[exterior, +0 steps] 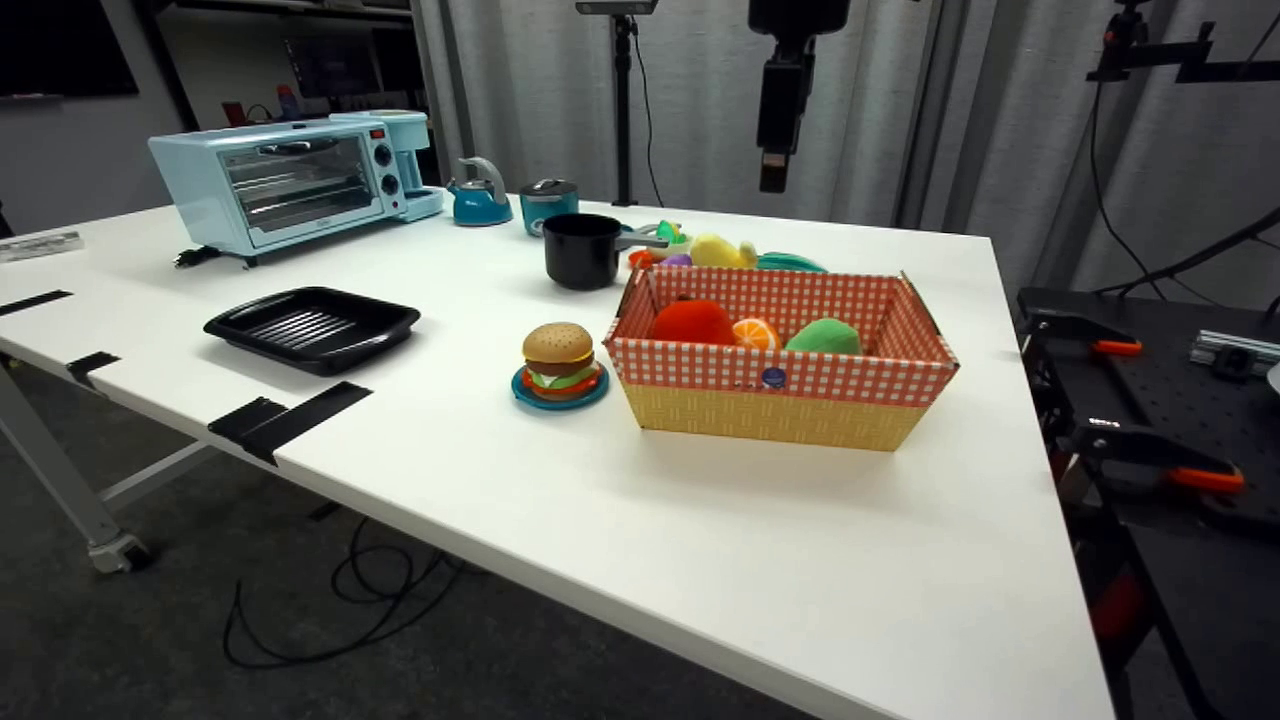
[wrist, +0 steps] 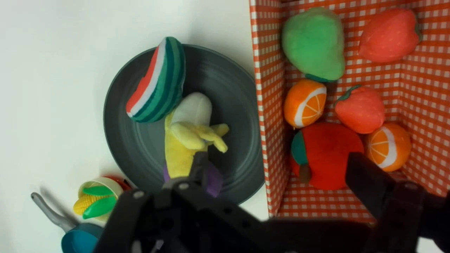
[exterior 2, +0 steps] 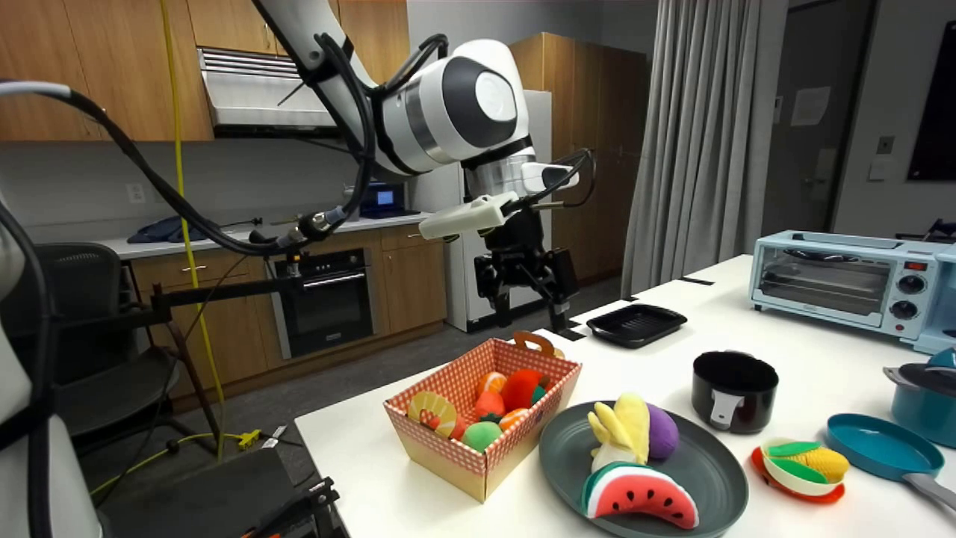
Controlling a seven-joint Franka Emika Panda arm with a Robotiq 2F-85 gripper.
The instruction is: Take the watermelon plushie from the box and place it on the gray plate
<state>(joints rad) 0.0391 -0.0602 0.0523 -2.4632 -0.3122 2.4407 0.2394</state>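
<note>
Red-and-green watermelon plushie point(wrist: 160, 84), left in wrist view, rests on gray plate point(wrist: 232, 102), beside banana plushie point(wrist: 188, 140); likely light, soft, not slippery or fragile; best pinched across thick middle. Tool point(wrist: 277, 161), farther right: spread wide, holding nothing, touching nothing. Box point(wrist: 427, 80), at right: other plush fruit point(wrist: 360, 109) inside.

Can see the soft watermelon point(exterior 2: 641, 495) lying on the wide, round gray plate point(exterior 2: 713, 463) near its rim, with striped green rind upward and seeded red face to the side. Just beside the plate, can see the upright box point(exterior: 760, 410), open-topped, checked red and white above tan.
</note>
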